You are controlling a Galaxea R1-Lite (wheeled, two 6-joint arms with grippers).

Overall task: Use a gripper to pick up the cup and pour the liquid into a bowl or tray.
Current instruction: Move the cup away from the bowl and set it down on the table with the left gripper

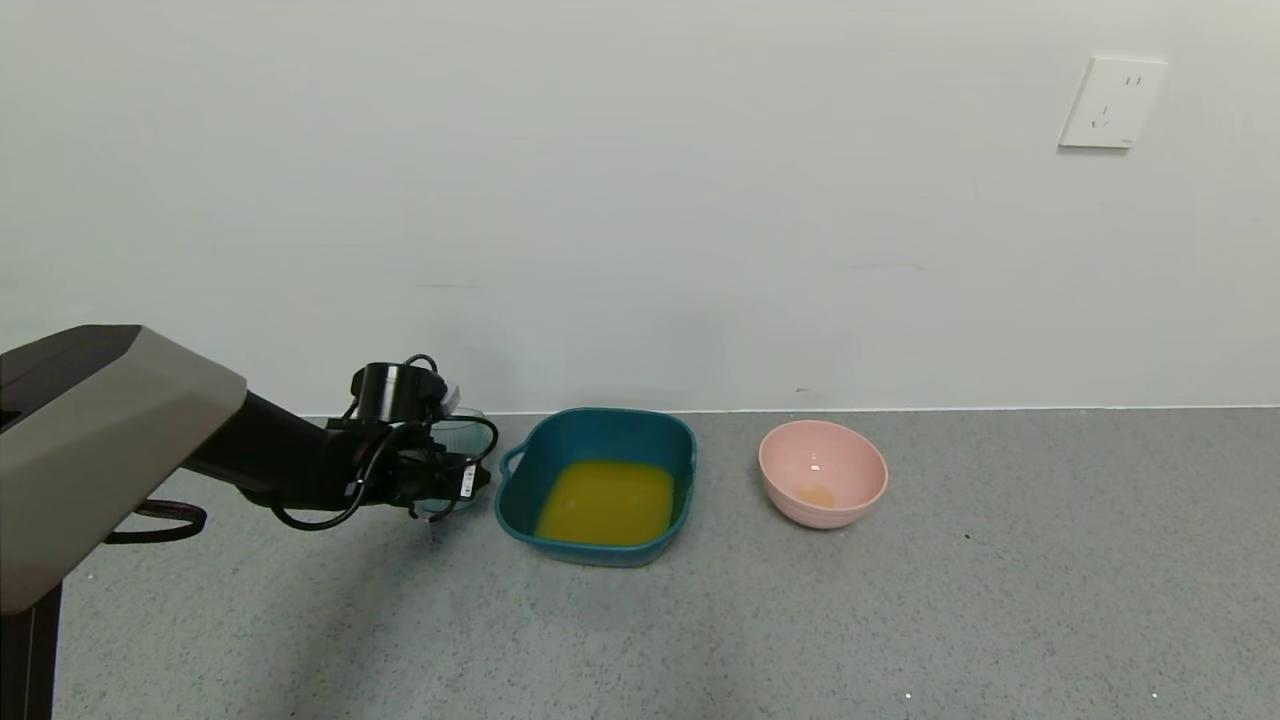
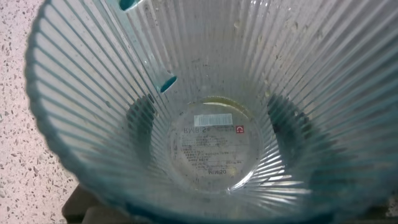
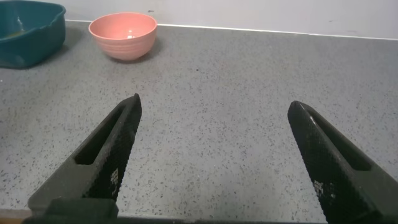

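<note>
My left gripper (image 1: 440, 475) is opening around the ribbed translucent cup (image 1: 462, 428), which is about upright just left of the teal tray (image 1: 600, 428), near the tray's loop handle. In the left wrist view I look down into the cup (image 2: 211, 149). It holds only a thin yellowish trace at the base, and my dark fingers (image 2: 292, 124) show through its wall on both sides. The orange-yellow liquid (image 1: 607, 502) lies pooled in the tray. My right gripper (image 3: 211, 155) is open and empty over bare table, out of the head view.
A round pink bowl (image 1: 822, 472) with a small orange trace stands right of the tray; it also shows in the right wrist view (image 3: 122, 34) beside the tray's corner (image 3: 28, 34). The wall runs close behind. A black cable loop (image 1: 160, 520) lies at the left.
</note>
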